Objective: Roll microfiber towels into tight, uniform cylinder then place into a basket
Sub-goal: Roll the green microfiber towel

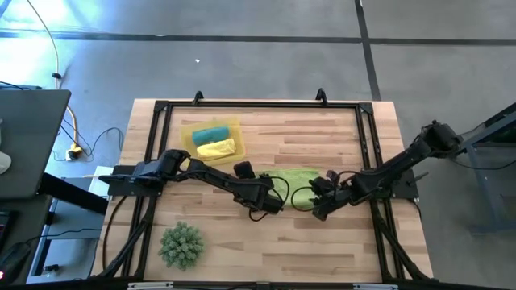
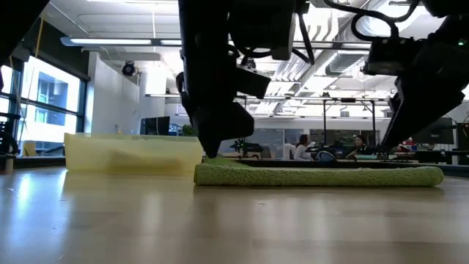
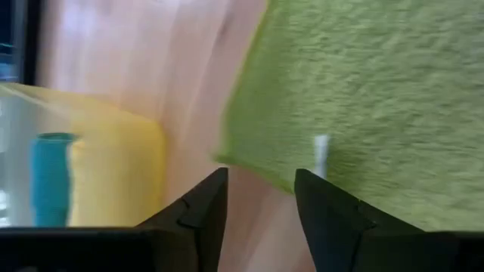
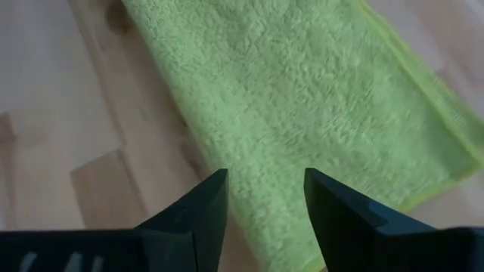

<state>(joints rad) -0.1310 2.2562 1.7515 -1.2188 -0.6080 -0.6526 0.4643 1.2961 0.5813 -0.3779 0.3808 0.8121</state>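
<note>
The lime green towel [image 1: 297,175] lies flat on the table as a long strip [image 2: 322,176] between my two grippers. My left gripper [image 3: 261,200] stands open at the strip's left end, the towel's corner [image 3: 242,162] just beyond its fingertips. My right gripper [image 4: 265,198] hangs open above the strip's right part [image 4: 302,91], clear of it in the low view. The yellow basket [image 1: 187,129] at the far left holds a rolled teal towel [image 1: 210,134] and a rolled yellow towel [image 1: 216,148]. My left gripper [image 2: 214,150] slants down at the towel's left end [image 2: 209,172] with its fingers apart. Whether a fingertip touches the cloth I cannot tell.
A spiky green plant-like ball [image 1: 181,244] sits near the table's front left. A black frame [image 1: 258,105] runs around the table's top. Bare wood lies in front of the towel and to the right of the basket.
</note>
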